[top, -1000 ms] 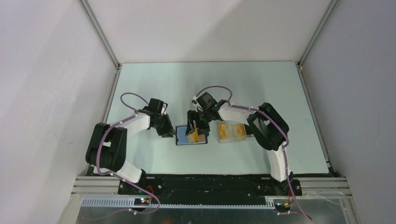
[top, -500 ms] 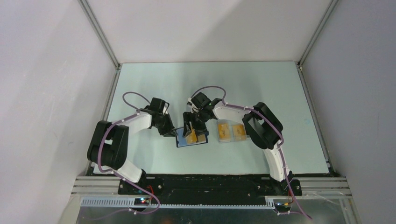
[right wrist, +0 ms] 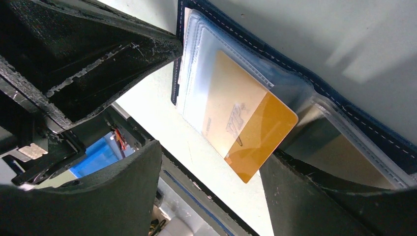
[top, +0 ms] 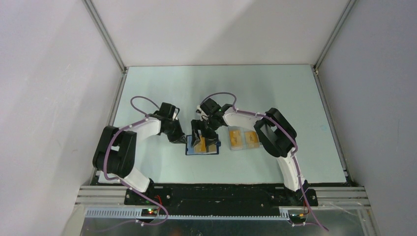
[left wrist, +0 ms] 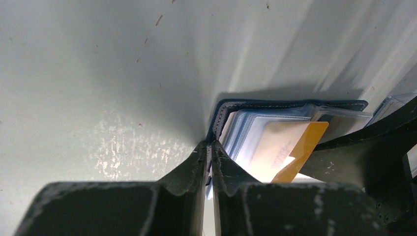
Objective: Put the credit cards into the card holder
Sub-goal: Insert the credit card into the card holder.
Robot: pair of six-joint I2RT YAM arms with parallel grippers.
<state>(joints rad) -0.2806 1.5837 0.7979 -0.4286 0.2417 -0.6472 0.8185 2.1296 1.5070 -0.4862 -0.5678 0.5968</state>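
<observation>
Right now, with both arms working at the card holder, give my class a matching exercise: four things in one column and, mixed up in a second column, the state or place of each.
Things
1. left tool
2. right tool
3. orange card
4. clear plastic case

States or places
A. lies to the right of the card holder, with two orange-yellow cards in it
B. open wide, a finger on each side of the card's free corner
C. pinched shut on the holder's navy edge
D. partly inside a clear sleeve, one end sticking out

Pairs: 1-C, 2-B, 3-D, 4-A
</observation>
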